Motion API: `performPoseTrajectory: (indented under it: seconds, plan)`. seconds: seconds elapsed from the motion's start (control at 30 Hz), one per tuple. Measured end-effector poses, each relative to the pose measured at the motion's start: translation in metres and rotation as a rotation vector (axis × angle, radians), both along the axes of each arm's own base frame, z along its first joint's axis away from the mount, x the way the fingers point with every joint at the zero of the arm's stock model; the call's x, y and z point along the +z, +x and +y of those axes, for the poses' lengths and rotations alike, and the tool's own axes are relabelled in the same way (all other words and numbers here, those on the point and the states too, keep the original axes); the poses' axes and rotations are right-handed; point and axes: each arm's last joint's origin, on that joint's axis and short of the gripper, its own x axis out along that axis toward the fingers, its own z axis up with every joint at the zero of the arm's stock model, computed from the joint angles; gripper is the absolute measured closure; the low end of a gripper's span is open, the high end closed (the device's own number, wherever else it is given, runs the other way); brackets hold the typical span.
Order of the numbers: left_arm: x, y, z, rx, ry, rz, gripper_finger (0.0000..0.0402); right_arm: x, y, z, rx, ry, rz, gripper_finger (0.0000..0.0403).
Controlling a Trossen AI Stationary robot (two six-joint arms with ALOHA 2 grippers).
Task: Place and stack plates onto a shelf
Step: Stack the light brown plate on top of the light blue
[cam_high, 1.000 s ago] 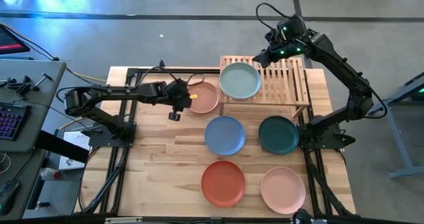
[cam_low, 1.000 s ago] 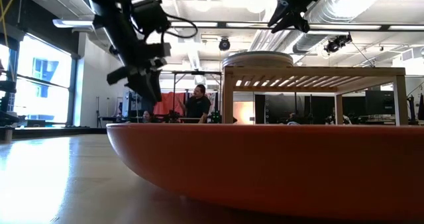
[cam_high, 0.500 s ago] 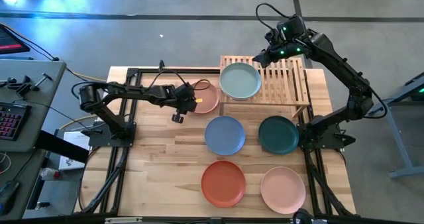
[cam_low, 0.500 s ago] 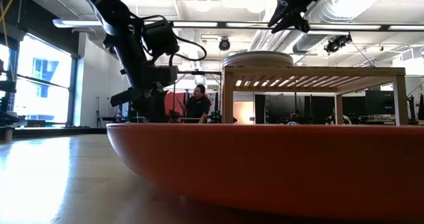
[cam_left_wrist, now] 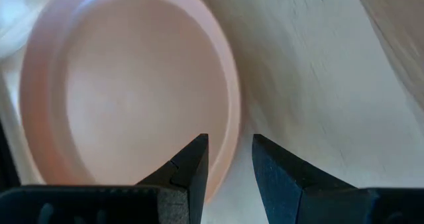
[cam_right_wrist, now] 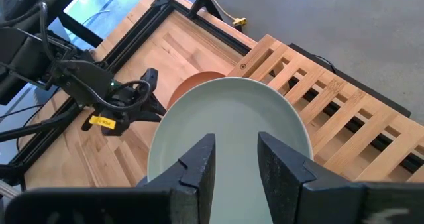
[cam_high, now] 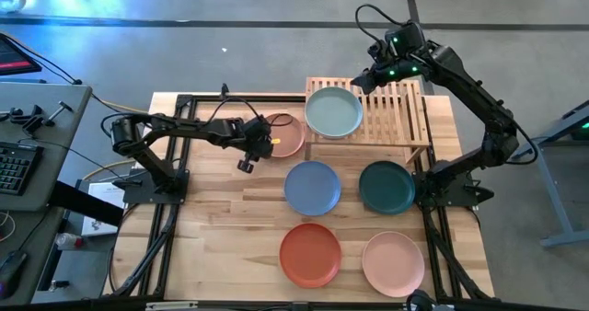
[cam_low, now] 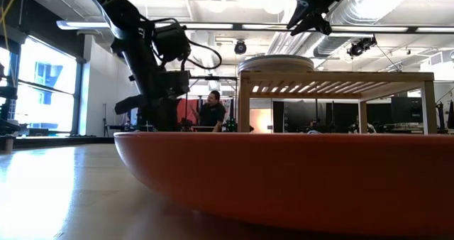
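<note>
A peach plate (cam_high: 287, 136) lies flat on the tabletop just left of the shelf (cam_high: 396, 118). My left gripper (cam_high: 263, 140) is low at the plate's left rim, slanting down. It is open: in the left wrist view (cam_left_wrist: 228, 141) one finger stands over the plate's inside and the other outside, with the rim (cam_left_wrist: 230, 128) between them. A pale teal plate (cam_high: 333, 111) rests on the shelf's left half. My right gripper (cam_high: 361, 83) hangs open high above the shelf's far side, with nothing between its fingers (cam_right_wrist: 235, 141).
Blue (cam_high: 312, 187) and dark green (cam_high: 386, 186) plates lie in front of the shelf. Terracotta (cam_high: 310, 254) and pink (cam_high: 393, 263) plates lie near the front edge. The terracotta plate (cam_low: 284, 176) fills the low view. The shelf's right half (cam_high: 405, 109) is bare slats.
My left gripper has come down and moved a little toward the table's right edge, onto the peach plate's left rim, and has rolled slightly. Most of this happened in the first half second. The plates have not moved.
</note>
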Motion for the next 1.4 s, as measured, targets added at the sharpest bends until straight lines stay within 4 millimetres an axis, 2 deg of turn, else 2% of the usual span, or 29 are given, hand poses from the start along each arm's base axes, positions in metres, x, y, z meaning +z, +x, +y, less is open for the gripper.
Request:
performPoseTrajectory:
  seconds: [0.27,0.43,0.57,0.77,0.87,1.4]
  plan:
    - [-0.022,0.003,0.002,0.035,-0.009,0.073,0.0296,0.0,0.0,0.0,0.0,0.0,0.0,0.0308]
    - [-0.024,0.005,0.001,0.056,-0.003,0.079,0.0299,0.0,0.0,0.0,0.0,0.0,0.0,0.0308]
    - [-0.024,0.005,-0.001,0.052,0.001,0.082,0.0324,0.0,0.0,0.0,0.0,0.0,0.0,0.0308]
    - [-0.025,0.007,-0.004,0.041,0.013,0.08,0.0388,0.0,0.0,0.0,0.002,-0.002,0.001,0.0308]
    - [-0.025,0.008,-0.006,0.051,0.035,0.082,0.0396,0.0,0.0,0.0,0.002,-0.003,0.002,0.0308]
    - [0.005,0.013,-0.002,0.143,0.17,0.233,0.04,0.0,0.0,0.0,0.0,0.0,0.001,0.0308]
